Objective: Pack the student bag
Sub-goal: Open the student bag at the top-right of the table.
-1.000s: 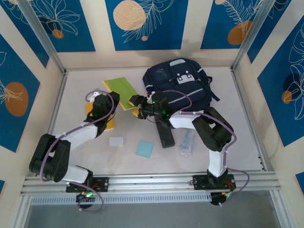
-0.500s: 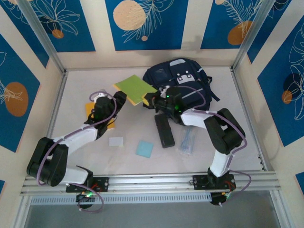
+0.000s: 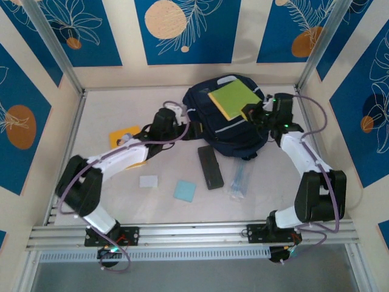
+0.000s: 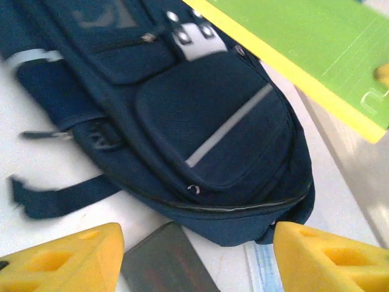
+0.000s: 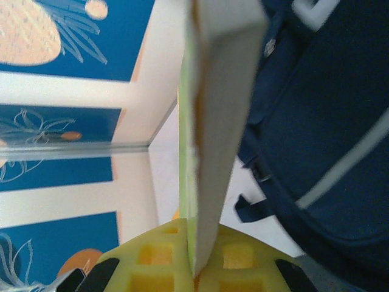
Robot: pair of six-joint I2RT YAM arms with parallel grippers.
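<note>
Notebook (image 3: 233, 98), lime green, pinched by one edge between the clenched fingers of the right gripper (image 3: 251, 113), cover reaching out past the fingertips above the student bag (image 3: 234, 131). Left gripper (image 3: 177, 114) released, yellow fingers (image 4: 61, 255) spread wide, nothing gripped; bag just beyond those fingertips, black case (image 3: 210, 166) near.

Nothing legible from where I stood: the grey patch (image 4: 100, 15) on the student bag (image 4: 206, 121) carried a faint mark, but it was too blurred to read, and the green book (image 3: 232, 99) showed no lettering I could make out
</note>
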